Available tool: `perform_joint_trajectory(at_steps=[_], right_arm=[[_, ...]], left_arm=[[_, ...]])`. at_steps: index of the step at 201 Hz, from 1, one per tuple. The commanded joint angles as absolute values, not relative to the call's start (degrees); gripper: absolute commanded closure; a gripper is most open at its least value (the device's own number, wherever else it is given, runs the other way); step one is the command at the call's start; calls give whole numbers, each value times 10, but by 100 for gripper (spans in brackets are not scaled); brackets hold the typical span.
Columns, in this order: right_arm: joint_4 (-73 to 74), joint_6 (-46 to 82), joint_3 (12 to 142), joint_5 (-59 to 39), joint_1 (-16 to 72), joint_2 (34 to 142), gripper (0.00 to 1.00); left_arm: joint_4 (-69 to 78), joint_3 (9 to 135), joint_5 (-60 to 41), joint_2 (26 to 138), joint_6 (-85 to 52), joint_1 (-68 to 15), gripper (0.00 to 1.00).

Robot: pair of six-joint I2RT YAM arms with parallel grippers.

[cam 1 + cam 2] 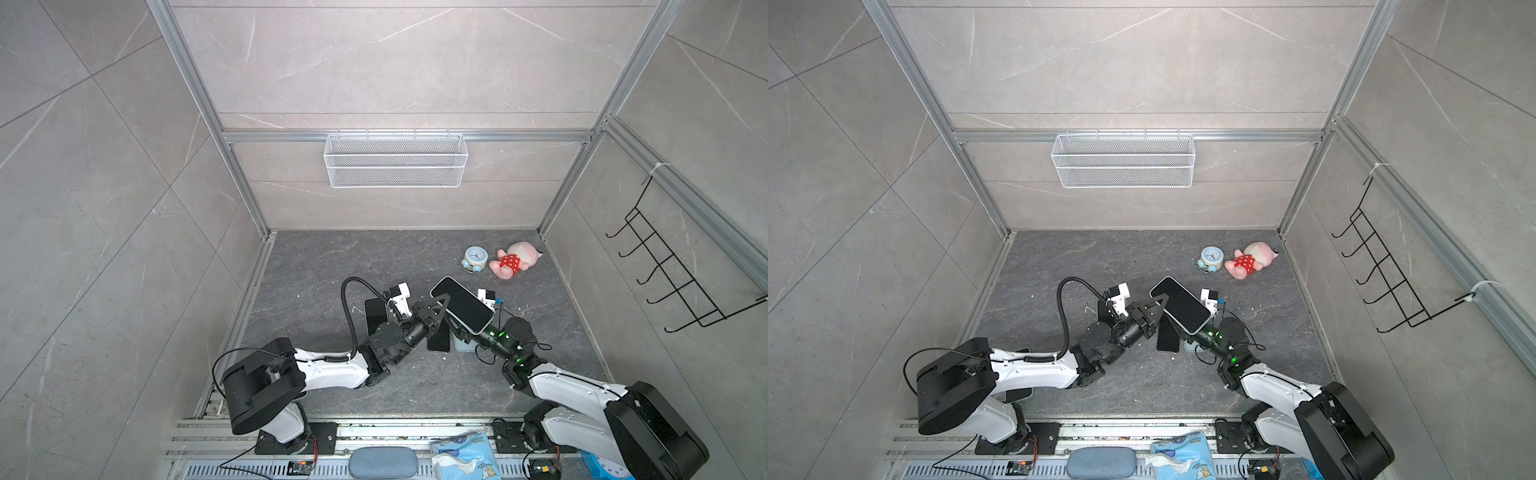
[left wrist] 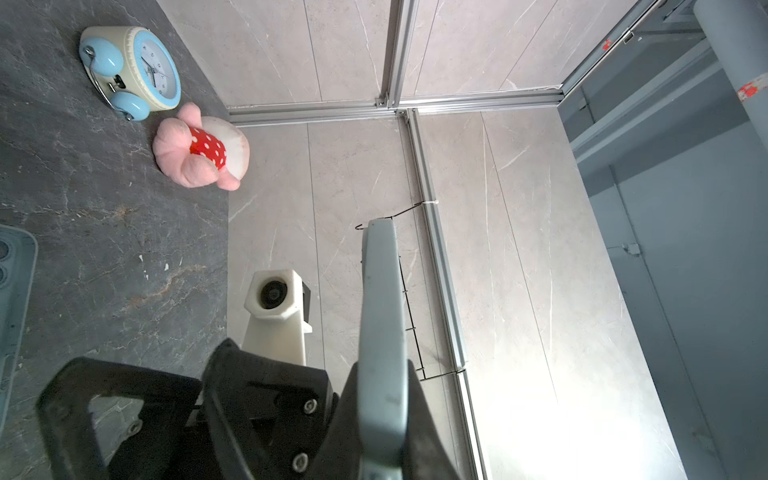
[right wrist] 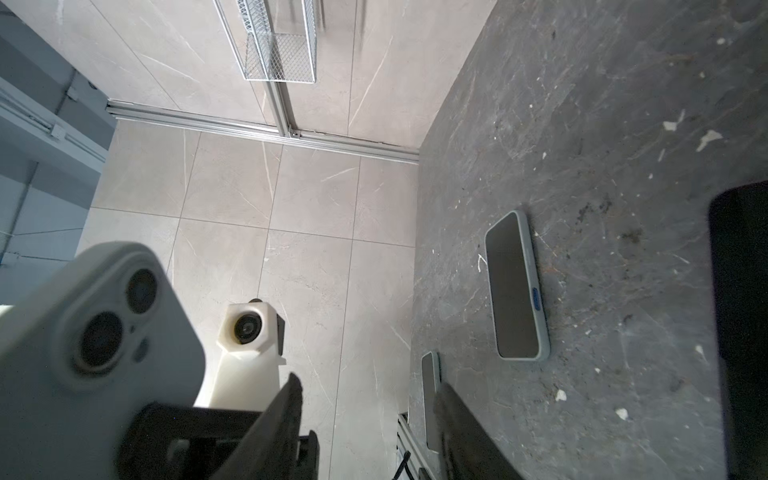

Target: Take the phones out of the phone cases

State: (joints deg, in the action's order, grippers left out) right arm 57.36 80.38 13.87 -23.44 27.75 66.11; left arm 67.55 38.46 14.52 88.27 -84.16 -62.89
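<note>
Not done yet: phone (image 1: 462, 304) is up off the table (image 1: 316, 266), screen up, still seated in its grey phone case (image 3: 83, 374). Left gripper (image 1: 440, 305) clamped on the case edge; right gripper (image 3: 368, 380) jaws apart, nothing between them. Left to do, as I judge it: peel the case off, pull the phone free

Counter (image 1: 316, 266): dark grey stone look, matt, pale veins, scattered white flecks.
Walls (image 1: 415, 62): beige marble-look tile, smooth, faint sheen.
Frame (image 1: 282, 136): bare brushed metal.
Basket (image 1: 395, 160): white-coated wire mesh.
Rack (image 1: 675, 259): thin black wire.
Clock (image 1: 474, 258): glossy cream and blue plastic.
Toy (image 1: 513, 259): pink plush cloth, red dotted fabric.
Phone (image 1: 462, 304): glossy black glass face.
Case (image 3: 50, 374): pale grey, matt, smooth, rubbery look.
</note>
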Motion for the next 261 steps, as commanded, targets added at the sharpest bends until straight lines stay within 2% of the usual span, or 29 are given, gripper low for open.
perform_joint_trajectory(at_steps=[1,29,48,75,95,164,261], right_arm=[[609,808,122,-242,280,637,47],[541,797,77,-223,278,540,45],[428,784,66,-212,278,440,45],[258,752,90,-200,279,292,42],[180,733,120,-202,279,234,40],[263,755,112,-232,281,294,41],[295,756,107,-233,283,328,42]], left_arm=[[759,379,156,863,-842,-616,100],[733,350,178,817,-834,-607,100],[701,324,205,777,-825,-603,100],[656,297,238,728,-811,-603,100],[656,289,243,722,-808,-603,100],[694,295,237,758,-818,-603,100],[717,309,221,787,-821,-606,100]])
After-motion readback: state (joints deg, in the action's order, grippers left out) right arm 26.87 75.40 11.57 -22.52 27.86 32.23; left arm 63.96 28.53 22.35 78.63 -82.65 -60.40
